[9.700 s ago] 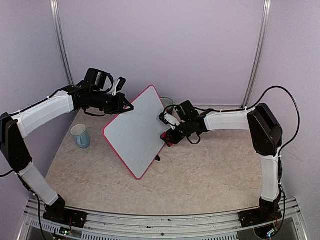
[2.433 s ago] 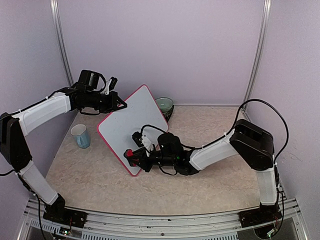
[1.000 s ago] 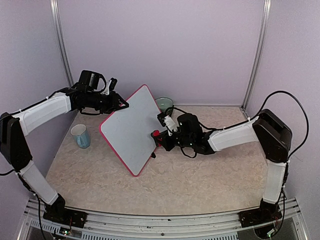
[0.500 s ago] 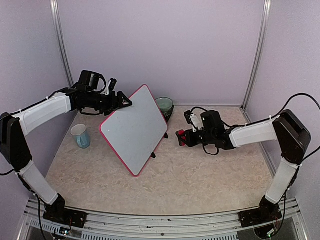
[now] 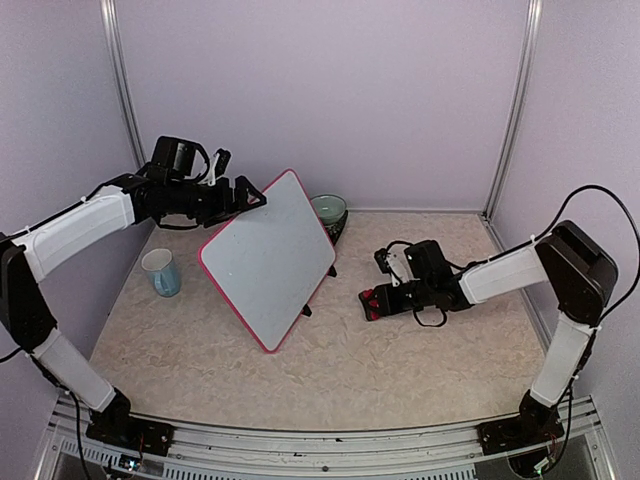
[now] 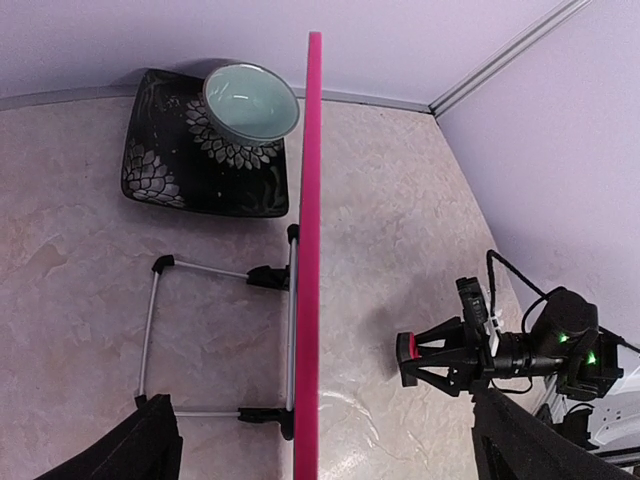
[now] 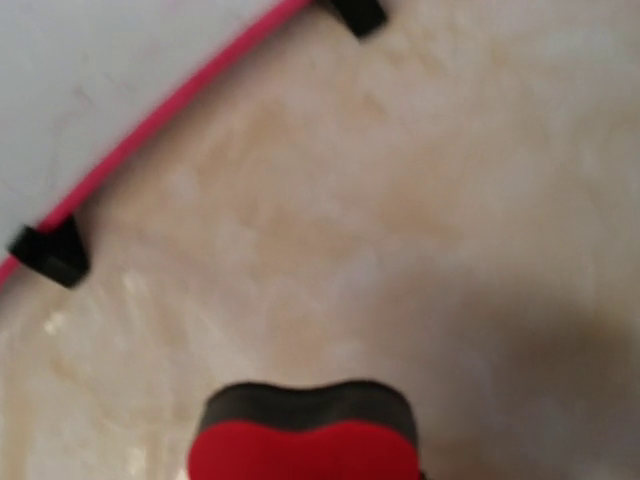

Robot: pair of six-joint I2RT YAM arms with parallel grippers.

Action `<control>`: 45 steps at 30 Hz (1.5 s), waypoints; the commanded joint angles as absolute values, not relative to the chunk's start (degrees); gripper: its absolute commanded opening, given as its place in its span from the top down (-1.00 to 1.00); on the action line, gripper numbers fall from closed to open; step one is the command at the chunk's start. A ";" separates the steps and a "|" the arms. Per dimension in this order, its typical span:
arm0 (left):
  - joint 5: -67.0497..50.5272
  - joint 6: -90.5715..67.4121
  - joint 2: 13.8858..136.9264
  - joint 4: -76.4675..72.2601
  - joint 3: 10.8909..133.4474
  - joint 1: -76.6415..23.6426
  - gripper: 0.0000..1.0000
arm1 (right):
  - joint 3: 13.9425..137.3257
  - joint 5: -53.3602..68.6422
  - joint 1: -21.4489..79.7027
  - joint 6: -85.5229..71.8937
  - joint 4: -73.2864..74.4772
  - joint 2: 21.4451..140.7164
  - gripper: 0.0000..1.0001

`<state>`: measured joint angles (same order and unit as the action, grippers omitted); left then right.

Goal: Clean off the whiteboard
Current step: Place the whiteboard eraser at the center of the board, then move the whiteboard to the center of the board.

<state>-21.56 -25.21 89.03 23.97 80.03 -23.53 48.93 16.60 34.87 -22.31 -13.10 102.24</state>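
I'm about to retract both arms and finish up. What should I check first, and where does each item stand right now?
1. Whiteboard face free of writing: ok, no marks show from above.
2. Board propped on its wire stand: ok.
3. Left claw open, fingers on either side of the pink frame without touching: ok.
4. Eraser down on the table: ok, it seems to rest there.
5. Right claw open and off the eraser: not yet, the eraser is still at its tips; cannot tell whether they are opening.
6. Cup apart from the left arm: ok.
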 commanded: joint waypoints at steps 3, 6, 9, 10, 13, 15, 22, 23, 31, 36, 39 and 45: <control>-13.14 -23.39 84.71 26.69 84.48 -27.69 -0.98 | 49.22 13.99 34.10 -22.00 -7.41 105.41 0.25; -10.28 -23.34 83.69 28.47 86.44 -29.53 -0.98 | 50.40 10.50 34.10 -21.15 -4.54 106.96 0.25; -8.16 -23.66 82.96 29.89 87.79 -31.10 -0.98 | 51.74 10.27 34.15 -21.16 -3.00 109.22 0.23; -7.47 -23.88 82.80 30.53 88.22 -31.71 -0.98 | 52.24 10.73 34.11 -21.29 -2.77 109.93 0.22; -4.82 -24.10 82.13 31.55 89.21 -33.48 -0.98 | 53.09 11.65 34.19 -21.96 -2.77 110.91 0.16; -3.04 -24.08 81.54 32.04 89.49 -34.85 -0.98 | 53.66 11.88 34.27 -22.31 -2.85 110.44 0.10; -0.50 -24.91 79.17 32.50 88.76 -37.84 -0.98 | 58.98 9.23 34.27 -21.09 2.17 106.32 -0.05; 0.16 -24.95 78.71 32.56 88.43 -38.37 -0.97 | 59.44 8.47 34.28 -20.88 3.00 105.27 -0.06; 3.32 -24.18 72.84 30.34 83.24 -43.34 -0.98 | 57.11 4.02 34.28 -15.81 3.04 91.75 -0.53; 3.62 -24.35 69.66 28.96 79.38 -44.02 -0.98 | 62.01 8.88 34.15 -6.06 4.22 92.28 -0.75; 3.90 -24.41 68.73 28.95 78.27 -44.54 -0.98 | 66.57 13.30 34.10 1.03 5.27 96.77 -0.64; 5.57 -24.85 66.82 30.17 77.45 -45.53 -0.98 | 76.49 16.33 33.81 9.44 5.56 108.55 -0.62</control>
<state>3.73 -24.67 68.82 30.48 78.13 -44.88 71.33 13.02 34.57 0.91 3.95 101.78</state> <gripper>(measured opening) 0.988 0.817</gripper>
